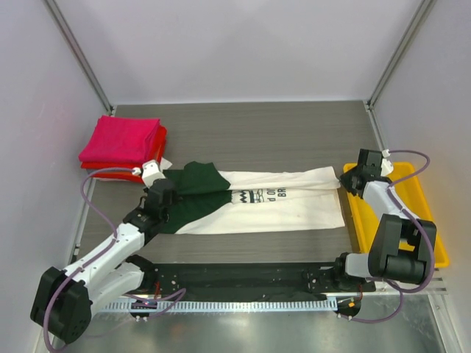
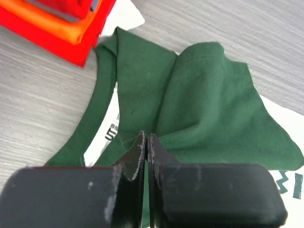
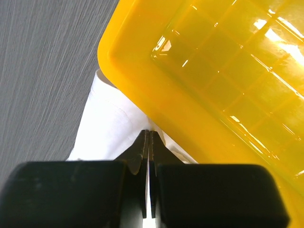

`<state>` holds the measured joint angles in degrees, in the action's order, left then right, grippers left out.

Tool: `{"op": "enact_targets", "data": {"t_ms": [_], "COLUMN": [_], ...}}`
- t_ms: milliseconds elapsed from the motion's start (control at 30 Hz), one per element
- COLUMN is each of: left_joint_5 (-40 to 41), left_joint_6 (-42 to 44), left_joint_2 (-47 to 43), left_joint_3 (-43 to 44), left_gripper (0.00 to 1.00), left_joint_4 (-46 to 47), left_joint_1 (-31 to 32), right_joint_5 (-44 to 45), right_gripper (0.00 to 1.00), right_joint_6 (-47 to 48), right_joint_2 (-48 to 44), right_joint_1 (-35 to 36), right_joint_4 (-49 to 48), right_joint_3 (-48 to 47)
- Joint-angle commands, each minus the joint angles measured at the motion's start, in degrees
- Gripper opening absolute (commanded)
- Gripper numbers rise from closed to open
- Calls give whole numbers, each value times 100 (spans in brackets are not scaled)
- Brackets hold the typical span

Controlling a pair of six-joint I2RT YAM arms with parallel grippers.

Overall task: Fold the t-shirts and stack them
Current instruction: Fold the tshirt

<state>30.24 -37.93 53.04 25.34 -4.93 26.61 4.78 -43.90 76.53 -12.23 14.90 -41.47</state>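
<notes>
A cream-white t-shirt (image 1: pixel 280 209) with dark green sleeve and collar parts (image 1: pixel 193 184) and dark lettering lies stretched across the table. My left gripper (image 1: pixel 163 193) is shut on the shirt's green cloth (image 2: pixel 199 99) at its left end. My right gripper (image 1: pixel 352 176) is shut on the shirt's white edge (image 3: pixel 111 128) at its right end, next to the yellow tray. Folded magenta-pink (image 1: pixel 121 138) and red (image 1: pixel 125 173) shirts are stacked at the back left; their red and orange edges show in the left wrist view (image 2: pixel 52 23).
A yellow plastic tray (image 1: pixel 419 220) stands at the table's right edge, its corner close to my right fingers (image 3: pixel 190 71). White walls enclose the table on three sides. A black rail (image 1: pixel 243 279) runs along the near edge.
</notes>
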Motion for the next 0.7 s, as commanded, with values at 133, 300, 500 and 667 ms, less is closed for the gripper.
{"op": "enact_targets", "data": {"t_ms": [133,300,500,667], "left_joint_5": [-184,-352,-220,-220], "left_joint_6": [-610,-689,-689,-733], "left_joint_2": [-205,-670,-1207,-1129], "left_joint_3": [-126,-319,-451,-337], "left_gripper": [0,12,10,16], "left_joint_4": [-298,-324,-517,-641], "left_joint_1": [-7,-7,-15,-7], "right_joint_5": [243,331,-82,-284], "right_gripper": [22,42,40,36], "right_joint_6": [-101,-66,241,364], "right_joint_2": [-674,-1262,-1361,-922], "right_joint_1": [-34,-43,203,308], "right_joint_4": [-277,-347,-435,-338], "right_joint_3": [297,439,246,35]}}
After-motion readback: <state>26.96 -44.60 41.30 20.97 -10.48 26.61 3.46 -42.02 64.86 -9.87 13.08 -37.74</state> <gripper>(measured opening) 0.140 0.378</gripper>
